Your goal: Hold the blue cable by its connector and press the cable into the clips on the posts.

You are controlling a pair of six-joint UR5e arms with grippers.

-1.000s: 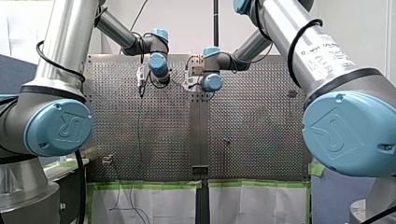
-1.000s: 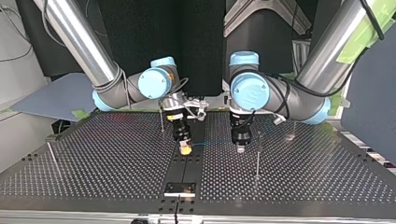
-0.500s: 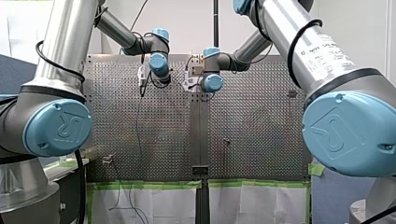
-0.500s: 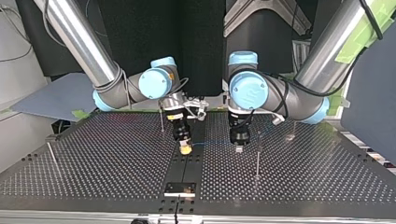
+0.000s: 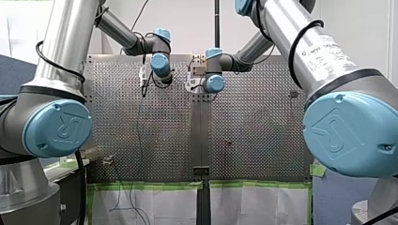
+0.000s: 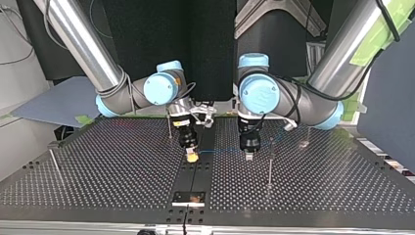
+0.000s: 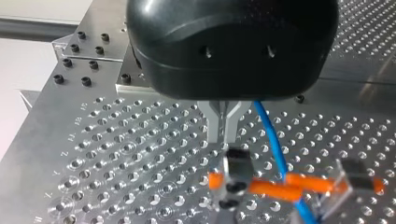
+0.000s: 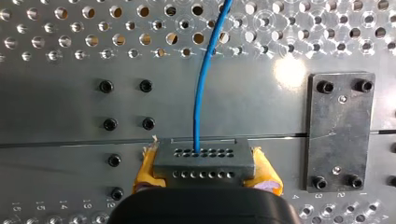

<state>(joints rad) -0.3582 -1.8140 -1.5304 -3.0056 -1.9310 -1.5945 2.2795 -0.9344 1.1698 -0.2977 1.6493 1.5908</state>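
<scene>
Comparing the top view with a second ago, you see both grippers shifted slightly toward its left, moving my left gripper (image 6: 248,156) away from the nearest post (image 6: 269,164). My right gripper (image 6: 192,157) pinches the connector (image 8: 203,161) between its yellow pads (image 8: 148,170); the blue cable (image 6: 220,151) runs from it to my left gripper, whose metal fingers (image 7: 215,122) are pressed together with the cable just beside them. Treat the pressing step as not begun.

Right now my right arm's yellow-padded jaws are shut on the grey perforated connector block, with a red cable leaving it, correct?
The thin cable leaving the grey perforated connector block is blue, not red, per the right wrist view. My right gripper has its jaws shut on that block.
</scene>
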